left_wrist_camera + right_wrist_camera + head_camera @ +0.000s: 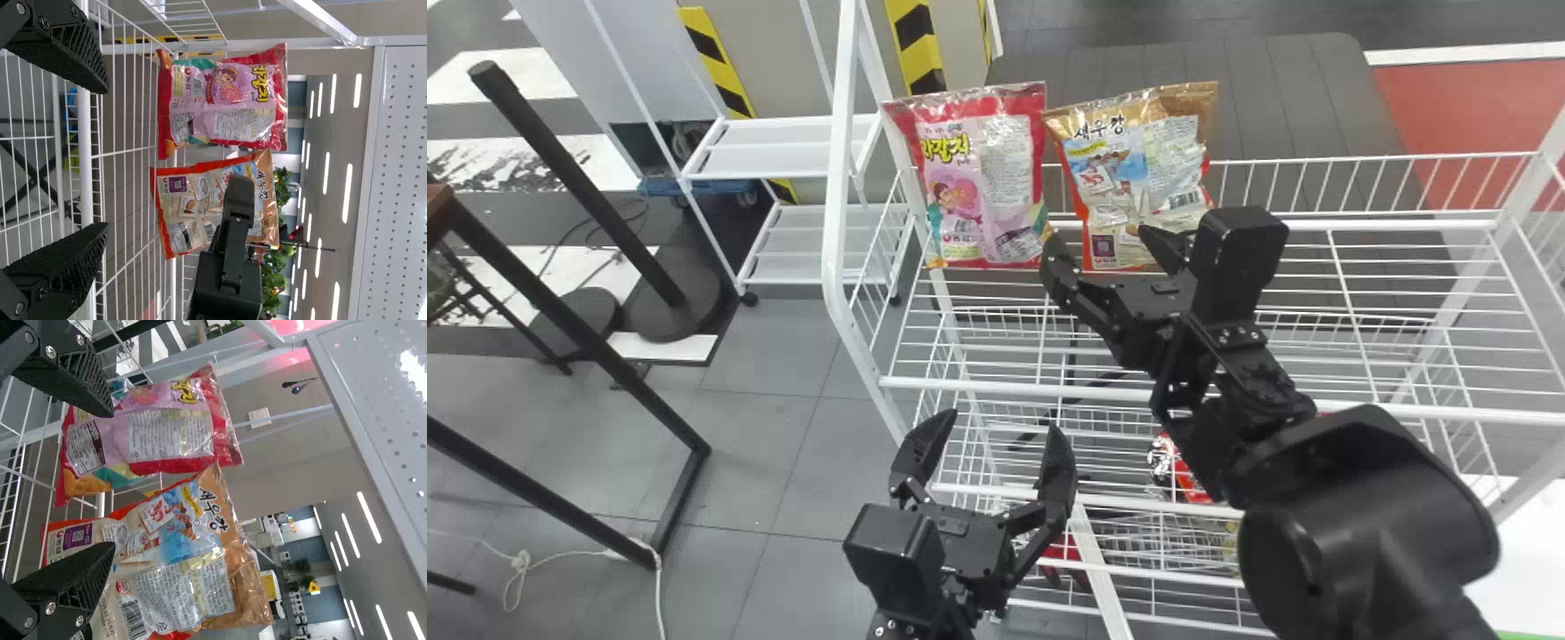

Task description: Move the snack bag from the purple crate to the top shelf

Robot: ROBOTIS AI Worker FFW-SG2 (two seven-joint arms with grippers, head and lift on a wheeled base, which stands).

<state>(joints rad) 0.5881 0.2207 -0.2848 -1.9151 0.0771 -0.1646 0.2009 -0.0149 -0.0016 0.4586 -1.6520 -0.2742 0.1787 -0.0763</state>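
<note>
In the head view my right gripper (1100,238) stands open just in front of the orange-and-brown snack bag (1129,173), which is upright at the back of the white wire rack's top shelf (996,384). To its left stands a pink-and-red snack bag (983,178). My left gripper (1001,427) is open and empty at the rack's front, to the left. The right wrist view has the right gripper (111,479) with spread fingers, the orange bag (180,553) and pink bag (167,433) beyond. In the left wrist view the left gripper (107,159) faces both bags from farther away.
Red packages (1187,471) lie on a lower level of the rack. The rack's white left post (838,178) rises beside the pink bag. A black-framed table (569,311) and a white wheeled shelf (783,147) stand farther left.
</note>
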